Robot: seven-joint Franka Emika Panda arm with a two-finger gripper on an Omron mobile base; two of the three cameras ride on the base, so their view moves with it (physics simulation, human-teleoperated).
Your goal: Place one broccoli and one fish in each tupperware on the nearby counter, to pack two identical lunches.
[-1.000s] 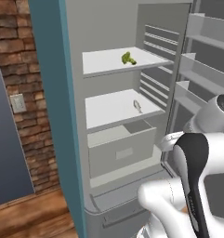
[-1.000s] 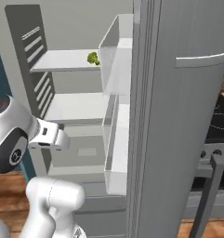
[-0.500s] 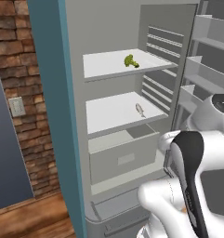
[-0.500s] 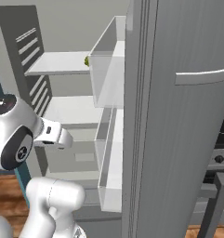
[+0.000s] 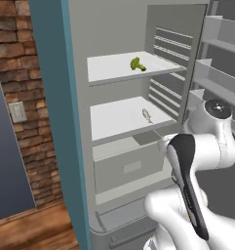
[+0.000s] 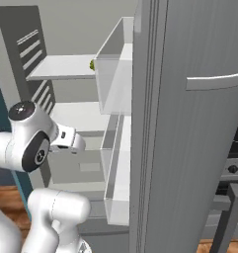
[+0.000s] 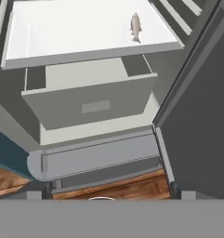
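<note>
A green broccoli lies on the top shelf of the open fridge; a sliver of the broccoli peeks past a door bin. One small silver fish rests on the middle shelf, and the fish sits near that shelf's far right in the hand view. My gripper is open and holds nothing. It hangs in front of the fridge's lower part, below and short of the fish. The tupperware and the counter are out of view.
A grey drawer juts out beneath the fish shelf. The open fridge door with clear bins stands close on the right. A brick wall is left of the fridge. A black stove is at the far right.
Both base views have shifted a little, so the camera moved. In the right base view the fridge door now covers more of the shelves and most of the broccoli. The gripper stays open.
</note>
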